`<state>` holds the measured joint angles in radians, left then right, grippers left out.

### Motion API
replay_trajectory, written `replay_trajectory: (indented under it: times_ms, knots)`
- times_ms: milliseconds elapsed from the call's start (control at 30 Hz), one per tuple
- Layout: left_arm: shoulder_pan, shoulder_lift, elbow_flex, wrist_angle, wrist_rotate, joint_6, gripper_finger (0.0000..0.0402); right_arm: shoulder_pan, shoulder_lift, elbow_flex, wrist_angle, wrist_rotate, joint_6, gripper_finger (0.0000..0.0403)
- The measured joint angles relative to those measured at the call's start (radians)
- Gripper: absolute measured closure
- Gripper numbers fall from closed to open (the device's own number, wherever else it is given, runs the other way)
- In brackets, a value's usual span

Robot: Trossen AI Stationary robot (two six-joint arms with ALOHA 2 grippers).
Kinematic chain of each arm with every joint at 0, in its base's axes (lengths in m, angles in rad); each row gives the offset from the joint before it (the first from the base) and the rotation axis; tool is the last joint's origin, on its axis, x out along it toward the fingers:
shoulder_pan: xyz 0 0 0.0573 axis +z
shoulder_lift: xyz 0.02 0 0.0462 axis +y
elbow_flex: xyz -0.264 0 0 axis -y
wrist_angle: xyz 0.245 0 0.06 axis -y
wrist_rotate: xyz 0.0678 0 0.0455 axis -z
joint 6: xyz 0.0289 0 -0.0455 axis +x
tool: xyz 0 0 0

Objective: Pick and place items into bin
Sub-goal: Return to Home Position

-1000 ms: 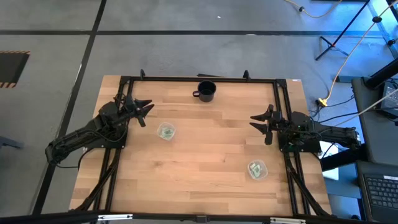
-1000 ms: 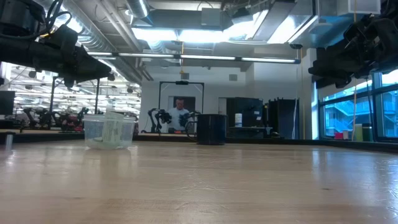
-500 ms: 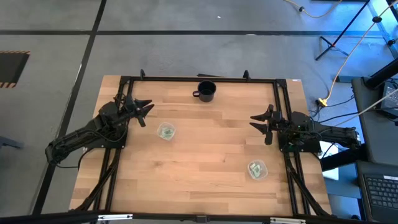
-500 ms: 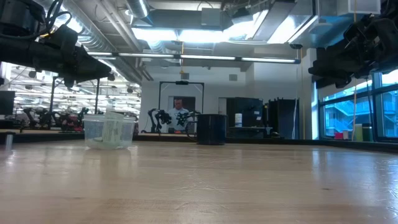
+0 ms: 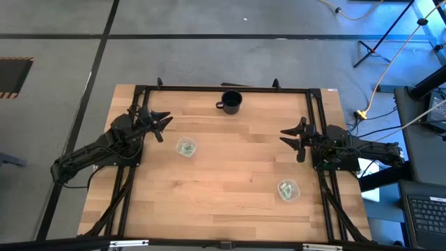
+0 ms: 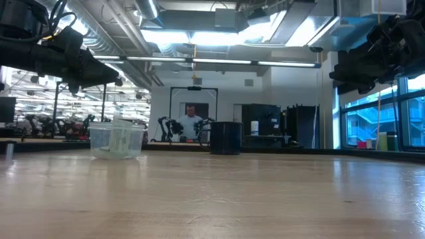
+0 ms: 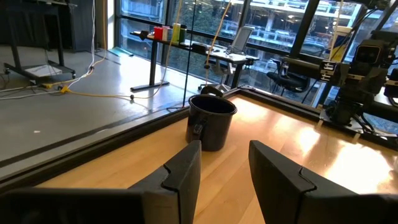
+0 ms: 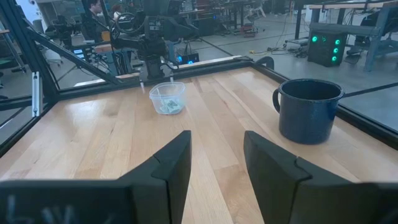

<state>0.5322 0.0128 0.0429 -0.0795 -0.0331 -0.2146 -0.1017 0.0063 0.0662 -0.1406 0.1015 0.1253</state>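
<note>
My left claw (image 5: 164,128) hangs above the table's (image 5: 230,174) left edge, fingers parted with a plain gap and nothing between them. The right claw (image 5: 289,138) mirrors it at the right edge, equally open and empty. Both arms are pulled back off the working area, which I read as the parked pose for a finished job.

Just beside the left claw stands one clear bin (image 5: 179,148) with green-and-white packets (image 5: 186,147) inside. The second bin (image 5: 295,185) sits nearer the front right corner, well apart from the first, and also holds packets (image 5: 286,189). Every packet I can make out lies in one bin or the other. The black mug (image 5: 231,102) stands upright at the far edge, between the arms and untouched.

The overhead view alone shows both bins together. The low view shows only the left one, upright, its packets leaning against the clear wall, and a person (image 6: 190,119) in the room behind. My left wrist view proves the open gap and frames the mug, but no bin. The right wrist view looks across at that bin and the left arm behind it.
</note>
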Motion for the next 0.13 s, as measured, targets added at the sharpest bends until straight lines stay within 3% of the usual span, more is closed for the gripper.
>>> replay_trajectory:
  times_ms: [133]
  knots:
    - [0.000, 0.000, 0.000, 0.000, 0.000, 0.000, 0.0272, 0.000, 0.000, 0.000, 0.000, 0.000, 0.001, 0.0251]
